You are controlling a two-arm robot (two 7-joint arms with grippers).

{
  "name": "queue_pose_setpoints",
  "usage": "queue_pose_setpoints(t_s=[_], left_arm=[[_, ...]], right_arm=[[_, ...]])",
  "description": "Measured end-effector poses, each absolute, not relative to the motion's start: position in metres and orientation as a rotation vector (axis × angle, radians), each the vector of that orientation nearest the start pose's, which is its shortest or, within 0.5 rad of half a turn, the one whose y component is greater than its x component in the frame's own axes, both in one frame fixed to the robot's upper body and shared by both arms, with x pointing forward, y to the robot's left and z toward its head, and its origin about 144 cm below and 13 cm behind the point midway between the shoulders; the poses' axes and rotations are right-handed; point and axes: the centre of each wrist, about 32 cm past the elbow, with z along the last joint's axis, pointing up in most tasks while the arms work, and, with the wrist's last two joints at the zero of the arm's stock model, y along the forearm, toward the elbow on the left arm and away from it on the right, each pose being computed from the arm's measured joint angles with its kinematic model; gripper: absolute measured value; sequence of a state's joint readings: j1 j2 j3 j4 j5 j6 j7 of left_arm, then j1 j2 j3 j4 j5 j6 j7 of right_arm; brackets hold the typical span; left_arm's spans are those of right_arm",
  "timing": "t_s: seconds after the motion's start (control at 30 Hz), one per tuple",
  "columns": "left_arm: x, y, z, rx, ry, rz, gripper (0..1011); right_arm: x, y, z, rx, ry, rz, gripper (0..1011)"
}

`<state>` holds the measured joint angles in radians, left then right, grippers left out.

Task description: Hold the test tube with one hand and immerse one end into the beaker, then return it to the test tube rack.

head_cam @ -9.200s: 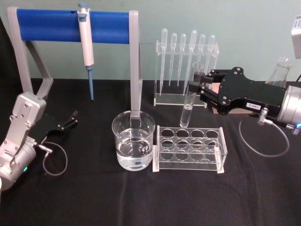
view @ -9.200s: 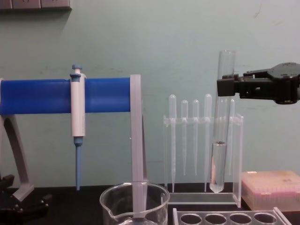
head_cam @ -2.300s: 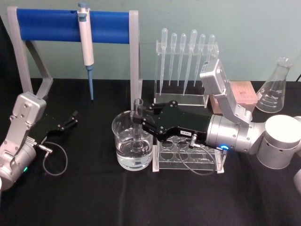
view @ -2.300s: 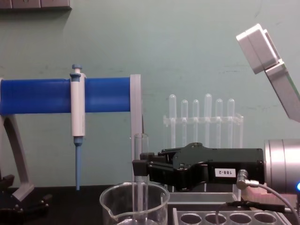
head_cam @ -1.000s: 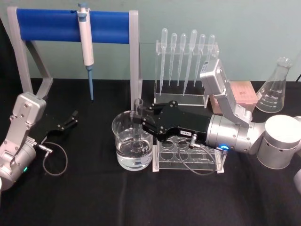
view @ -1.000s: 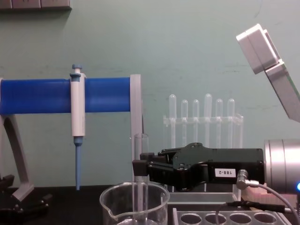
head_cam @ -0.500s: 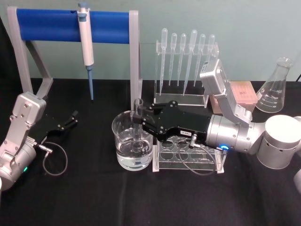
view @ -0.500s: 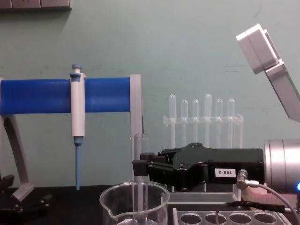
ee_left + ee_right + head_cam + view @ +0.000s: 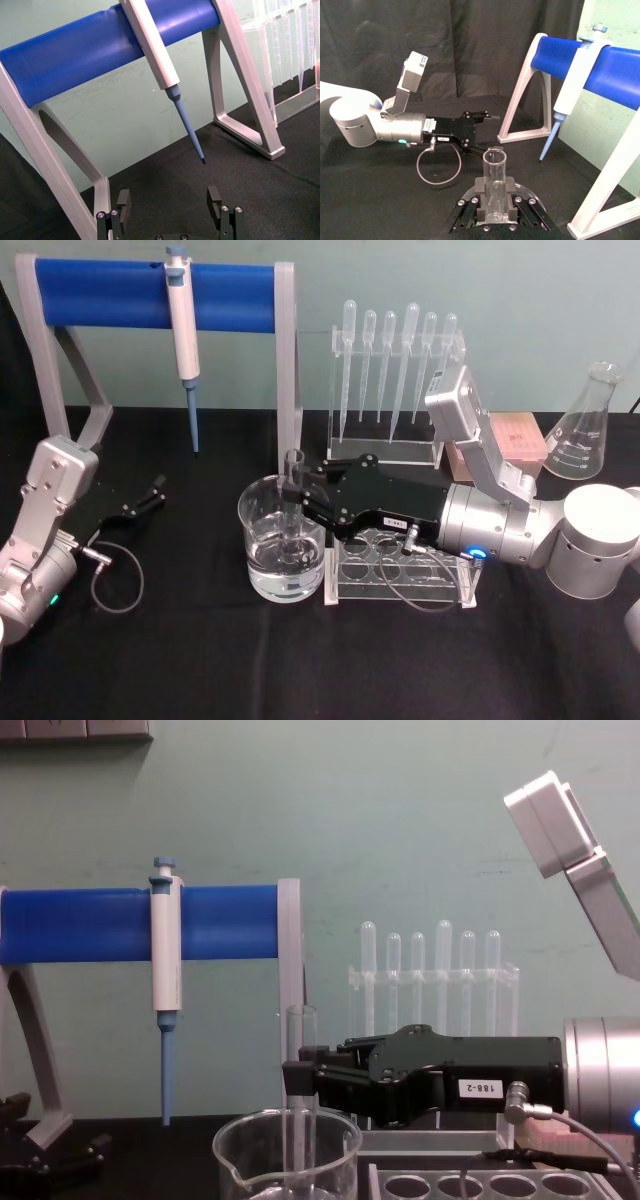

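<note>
A: Nearest, lower centre of the head view: beaker (image 9: 262, 545) with water in it, on the black tabletop (image 9: 300, 670). The test tube rack (image 9: 462, 570) is just beside it to the right. The holes that show are empty.
B: Tube?
A: The test tube (image 9: 293, 468) stands upright inside the beaker, lower end apparently under the waterline. The right gripper (image 9: 296, 498) is clamped on it near the open rim, reaching in level from the right, across the rack.
B: Why grip so high?
A: Likely to put the jaws above the beaker rim, dry, with the whole lower length free to dip. The chest view agrees: gripper just over the rim, tube vertical.
B: Other arm?
A: Parked at left centre. The left gripper (image 9: 169, 200) is spread wide, holding nothing, well apart from the beaker.
B: Behind?
A: Blue pipette stand (image 9: 110, 295) upper left, one pipette (image 9: 181, 325) hung on it. Dropper rack (image 9: 395, 370) upper centre. Flask (image 9: 585, 425) far right.
B: Status?
A: Looks like the dip step. The next move calls for a straight lift clear of the rim, then a shift right to a rack hole. Risk: any tilt knocks glass on the beaker wall.
</note>
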<state>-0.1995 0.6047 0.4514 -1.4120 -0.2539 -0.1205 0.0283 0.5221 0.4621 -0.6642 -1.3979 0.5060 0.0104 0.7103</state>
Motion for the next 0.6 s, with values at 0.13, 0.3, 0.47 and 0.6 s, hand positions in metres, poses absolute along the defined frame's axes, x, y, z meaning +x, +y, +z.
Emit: queue_pose_setpoints(t_s=[0.13, 0.3, 0.47, 0.6], left_arm=[[0.4886, 0.3097, 1.1398, 0.304, -0.285, 1.248, 1000], [0.4886, 0.3097, 1.1398, 0.304, -0.285, 1.248, 1000], [0.4886, 0.3097, 1.1398, 0.305, -0.285, 1.248, 1000], [0.4886, 0.3097, 1.1398, 0.304, -0.285, 1.248, 1000]], right_arm=[[0.5531, -0.2073, 1.2166, -0.115, -0.102, -0.376, 233], [0.5531, -0.2073, 1.2166, -0.115, -0.102, -0.376, 233], [0.5531, -0.2073, 1.2166, -0.115, -0.102, -0.376, 233], [0.5531, -0.2073, 1.2165, -0.115, -0.102, -0.376, 231]])
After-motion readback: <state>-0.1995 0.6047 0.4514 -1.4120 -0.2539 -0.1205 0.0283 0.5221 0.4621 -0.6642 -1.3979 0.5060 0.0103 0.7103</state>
